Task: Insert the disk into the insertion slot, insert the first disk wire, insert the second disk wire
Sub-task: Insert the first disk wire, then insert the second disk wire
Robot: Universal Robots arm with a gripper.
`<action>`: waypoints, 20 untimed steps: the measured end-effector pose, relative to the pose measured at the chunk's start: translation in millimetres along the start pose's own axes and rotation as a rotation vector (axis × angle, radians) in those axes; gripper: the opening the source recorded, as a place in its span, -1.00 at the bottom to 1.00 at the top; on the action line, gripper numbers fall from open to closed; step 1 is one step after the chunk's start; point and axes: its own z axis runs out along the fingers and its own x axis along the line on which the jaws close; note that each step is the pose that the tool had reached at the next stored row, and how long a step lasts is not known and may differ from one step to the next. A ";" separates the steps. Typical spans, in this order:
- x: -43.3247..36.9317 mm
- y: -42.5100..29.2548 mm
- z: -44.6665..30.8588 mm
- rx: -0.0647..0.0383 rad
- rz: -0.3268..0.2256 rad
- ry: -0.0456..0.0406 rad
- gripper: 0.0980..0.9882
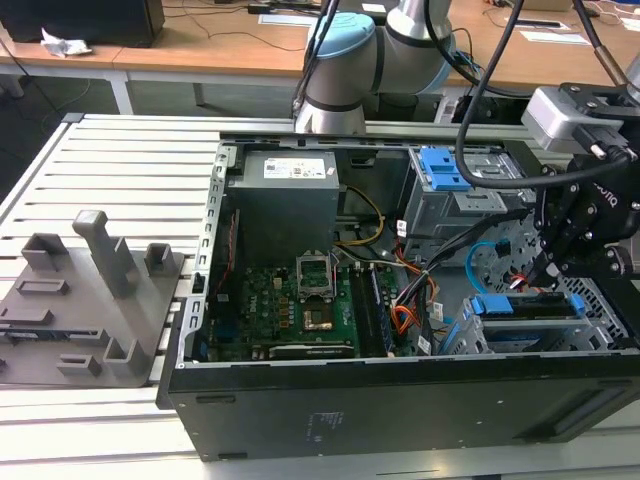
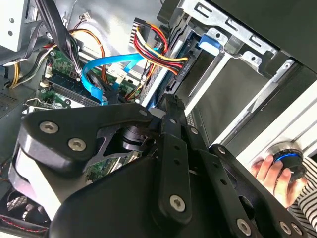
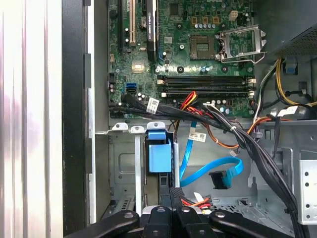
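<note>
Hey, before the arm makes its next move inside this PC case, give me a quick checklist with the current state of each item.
1. Disk seated in the insertion slot: ok, its blue carrier sits inside the grey bay.
2. Blue data cable plugged into the disk: not ok, its connector hangs free beside the bay.
3. Power connector with red, yellow and black wires pushed home: cannot tell.
4. Gripper at the disk's wire end: ok, right by the power connector.
5. Hand outside the case: ok, resting on a round knob.
</note>
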 end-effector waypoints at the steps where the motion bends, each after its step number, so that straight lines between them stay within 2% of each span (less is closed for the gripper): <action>1: 0.0 0.0 0.0 0.000 0.000 0.0001 -0.98; 8: 0.0 0.1 0.0 0.000 0.000 0.0000 -0.98; 9: 0.0 0.1 0.0 0.000 0.000 0.0000 -0.84; 10: 0.0 0.1 0.0 0.000 0.000 0.0000 -0.84; 12: -0.1 0.1 0.0 0.000 0.000 -0.0001 -0.54; 14: -2.6 0.3 0.0 0.000 0.000 0.0001 -0.54; 15: -6.4 0.4 0.0 0.000 0.000 0.0000 -0.54; 17: -22.0 0.1 -0.2 0.000 -0.001 -0.0001 -0.54; 20: -34.1 -2.4 -0.4 0.000 -0.012 0.0006 -0.54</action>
